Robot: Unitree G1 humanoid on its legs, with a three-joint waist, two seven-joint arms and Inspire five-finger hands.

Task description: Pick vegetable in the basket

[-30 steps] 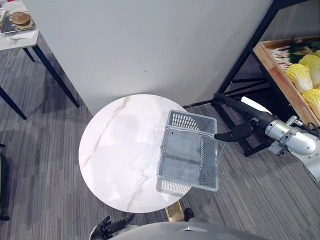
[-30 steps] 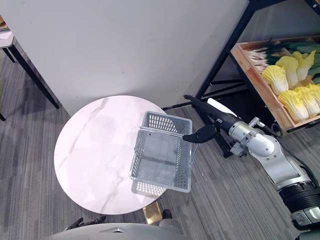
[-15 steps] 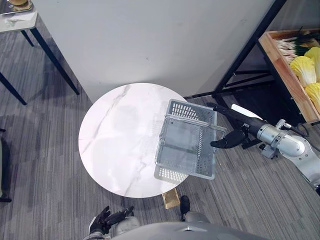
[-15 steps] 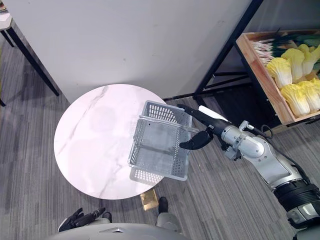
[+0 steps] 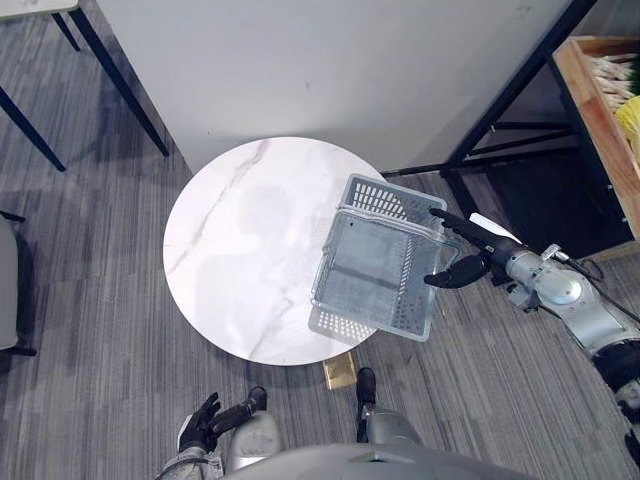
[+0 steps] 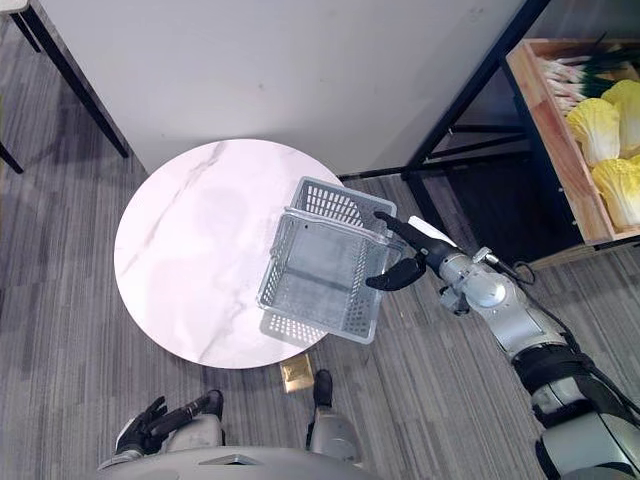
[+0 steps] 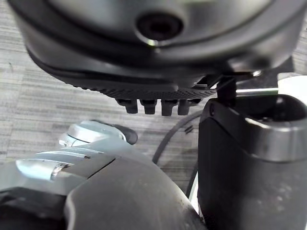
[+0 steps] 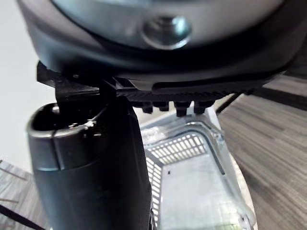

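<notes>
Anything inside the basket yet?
Nothing visible: the grey slotted plastic basket shows a bare floor, with no vegetable on it. The inside foot of its near wall is covered by that wall.

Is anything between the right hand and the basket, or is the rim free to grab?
Nothing visible stands between them. The right hand is at the basket, by its right rim, fingers straight over it, thumb tip over it too.

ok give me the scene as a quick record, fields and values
basket: grey, empty, at the right edge of the round table, jutting past it
right hand: fingers straight, at the basket's right rim; contact unclear
left hand: low by the robot's side, relaxed, empty
vegetables: yellow-green cabbages in a wooden crate, far right
progress: no vegetable picked yet
</notes>
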